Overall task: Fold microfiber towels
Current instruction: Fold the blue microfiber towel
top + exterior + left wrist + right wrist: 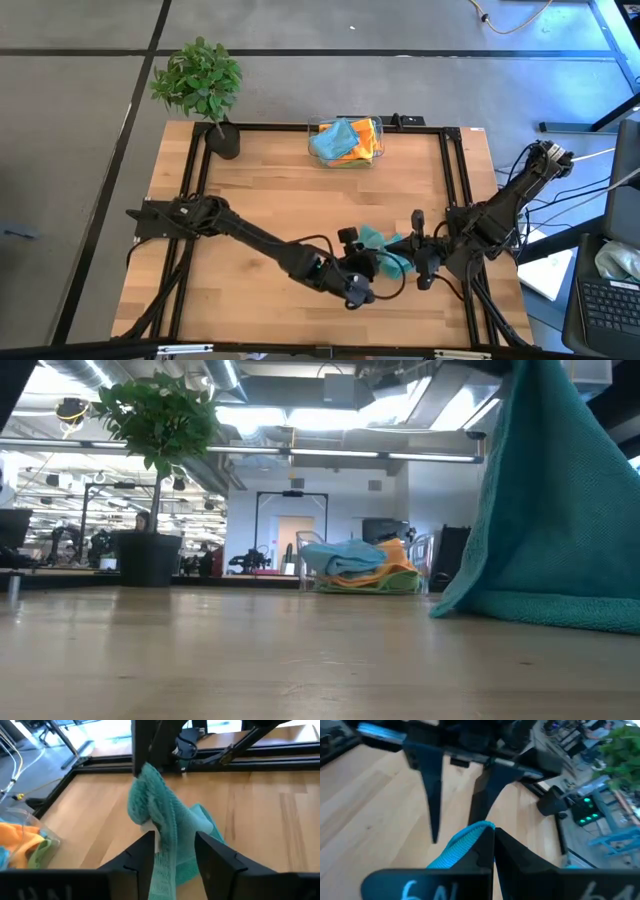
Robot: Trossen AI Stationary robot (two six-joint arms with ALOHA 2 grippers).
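Around the middle of the table's point(260, 190) depth, right of centre, we find the teal towel point(380, 243) hanging between both grippers. Right gripper point(490, 837) clamped on its top edge, holding it up; lower hem rests on the wood. Left gripper point(175, 857) has fingers apart, straddling the hanging fold, no grip. Towel's long axis runs vertical; we judge the left gripper nearer the free lower part.

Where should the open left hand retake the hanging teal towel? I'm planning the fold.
Grip the teal towel on its hanging fold below the right hand, coming level from the left hand side; the fold already hangs between its open fingers.
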